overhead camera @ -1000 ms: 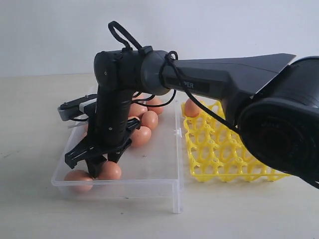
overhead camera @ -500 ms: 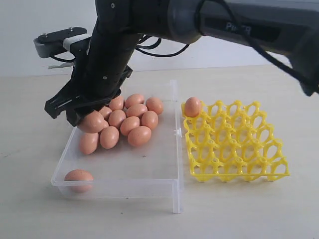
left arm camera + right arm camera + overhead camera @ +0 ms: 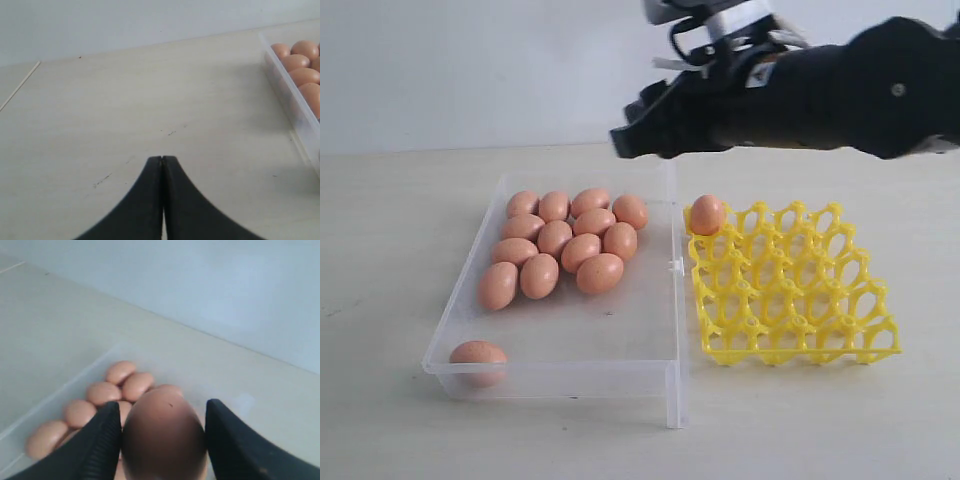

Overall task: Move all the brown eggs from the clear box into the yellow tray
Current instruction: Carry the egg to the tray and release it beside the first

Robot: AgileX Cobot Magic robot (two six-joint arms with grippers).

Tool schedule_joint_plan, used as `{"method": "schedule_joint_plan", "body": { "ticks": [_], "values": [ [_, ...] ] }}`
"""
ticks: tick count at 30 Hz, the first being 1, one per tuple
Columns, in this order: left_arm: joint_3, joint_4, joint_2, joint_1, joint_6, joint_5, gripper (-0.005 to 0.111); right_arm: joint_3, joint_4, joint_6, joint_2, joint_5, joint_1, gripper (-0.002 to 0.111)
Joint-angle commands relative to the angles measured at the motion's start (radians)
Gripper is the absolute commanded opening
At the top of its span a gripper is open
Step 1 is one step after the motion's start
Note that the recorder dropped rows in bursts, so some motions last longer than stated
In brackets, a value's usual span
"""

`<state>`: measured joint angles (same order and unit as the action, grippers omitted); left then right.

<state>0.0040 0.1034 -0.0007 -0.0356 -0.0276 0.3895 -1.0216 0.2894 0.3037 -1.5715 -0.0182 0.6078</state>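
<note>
My right fingers (image 3: 97, 440) grip orange-brown oval egg (image 3: 162, 435) above clear plastic box (image 3: 620, 335); my left fingers (image 3: 145, 200) closed, empty. Second egg (image 3: 706, 214) at 11 o'clock corner of yellow lattice tray (image 3: 790, 300).

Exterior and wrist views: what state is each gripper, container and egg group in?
Right gripper: shut on a brown egg, held up in the air.
Left gripper: shut, empty, over the table.
Clear box: open-topped, holding a cluster of eggs plus one lone egg.
Yellow tray: one tray egg in a corner cup, other cups empty.
</note>
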Motion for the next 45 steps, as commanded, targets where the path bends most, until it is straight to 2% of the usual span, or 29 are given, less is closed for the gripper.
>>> {"method": "schedule_joint_plan", "body": {
  "ticks": [1,3,6,18,27,45],
  "values": [
    [-0.004,-0.002,0.001,0.006,0.005,-0.009,0.0,0.047,-0.022,-0.085,-0.024,-0.06,-0.177,0.0],
    [-0.004,-0.002,0.001,0.006,0.005,-0.009,0.0,0.036,-0.104,-0.246,-0.077,-0.071,-0.262,0.0],
    [-0.004,-0.002,0.001,0.006,0.005,-0.009,0.0,0.009,-0.111,-0.26,-0.146,-0.054,-0.307,0.0],
    [-0.004,-0.002,0.001,0.006,0.005,-0.009,0.0,-0.025,-0.116,-0.253,-0.33,-0.156,-0.308,0.0],
    [-0.004,-0.002,0.001,0.006,0.005,-0.009,0.0,-0.094,-0.116,-0.253,-0.44,-0.146,-0.308,0.0],
    [-0.004,-0.002,0.001,0.006,0.005,-0.009,0.0,-0.115,-0.116,-0.264,-0.455,-0.147,-0.308,0.0]
  ]
}}
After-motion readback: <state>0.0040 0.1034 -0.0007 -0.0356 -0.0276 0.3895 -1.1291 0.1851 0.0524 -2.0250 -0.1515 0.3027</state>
